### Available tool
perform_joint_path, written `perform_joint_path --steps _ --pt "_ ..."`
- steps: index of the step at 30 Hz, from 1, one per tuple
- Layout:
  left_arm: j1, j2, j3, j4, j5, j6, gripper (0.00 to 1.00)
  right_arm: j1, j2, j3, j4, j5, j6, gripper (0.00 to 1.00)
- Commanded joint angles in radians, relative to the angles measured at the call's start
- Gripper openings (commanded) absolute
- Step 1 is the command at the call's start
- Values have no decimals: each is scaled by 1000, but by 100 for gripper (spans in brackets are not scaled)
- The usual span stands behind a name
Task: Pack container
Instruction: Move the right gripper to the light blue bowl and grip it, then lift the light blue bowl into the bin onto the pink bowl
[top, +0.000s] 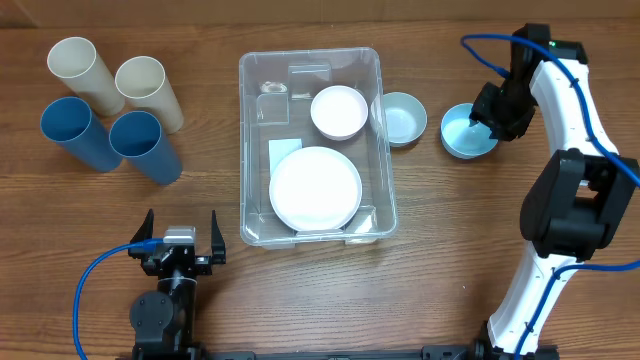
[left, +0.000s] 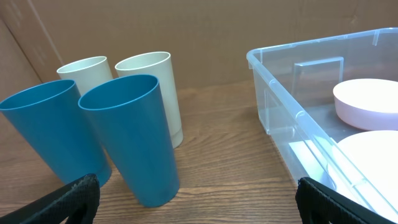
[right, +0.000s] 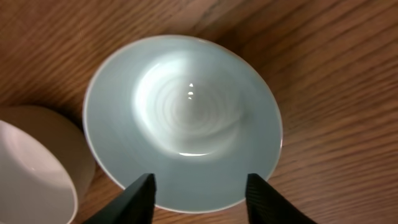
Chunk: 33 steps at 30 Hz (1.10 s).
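Right fingers (right: 140, 199) spread, hanging straight above blue bowl (right: 186, 118), its near rim between them; contact unclear. Bowl sits toward counter's right edge. Container (top: 243, 140) mid-counter, off to bowl's left, white bowl (top: 400, 118) between. Left fingers (top: 214, 232) spread, at front edge, far off. Right arm nearer.

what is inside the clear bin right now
The container holds a white plate at the near end and a white bowl at the far right. A white label shows beside the plate; whatever lies beneath the plate is hidden.
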Motion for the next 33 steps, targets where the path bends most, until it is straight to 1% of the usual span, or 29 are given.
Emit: perform_joint_path --steps 1,3,5,8,11,13,15,17,18,21,23,26,30,33 --pt "4 -8 -3 3 2 22 100 -8 -45 17 -37 47 -9 52" --pt "4 -8 -3 3 2 22 100 -8 -45 12 -56 64 -3 52" --pt "4 -8 -3 3 2 22 100 -8 -45 3 -84 107 45 51" --pt "4 -8 -3 3 2 22 100 -8 -45 -20 -91 120 96 47" --pt "4 -8 -3 3 2 22 100 -7 -45 -96 -27 119 147 44" --pt "4 -8 -3 3 2 22 100 -7 -45 -174 49 97 150 43" --pt "4 -8 -3 3 2 22 100 -7 -45 -229 104 86 150 35" --pt "4 -8 -3 3 2 22 100 -7 -45 -245 130 87 150 14" --pt "4 -8 -3 3 2 22 100 -7 -45 -245 139 87 150 5" --pt "4 -8 -3 3 2 22 100 -8 -45 -241 166 87 150 4" --pt "4 -8 -3 3 2 22 100 -13 -45 -214 163 87 146 4" --pt "4 -8 -3 3 2 22 100 -27 -45 -98 97 87 145 4" --pt "4 -8 -3 3 2 22 100 -35 -45 145 -42 87 136 4" --pt "4 -8 -3 3 2 22 100 -10 -45 336 -121 29 61 4"
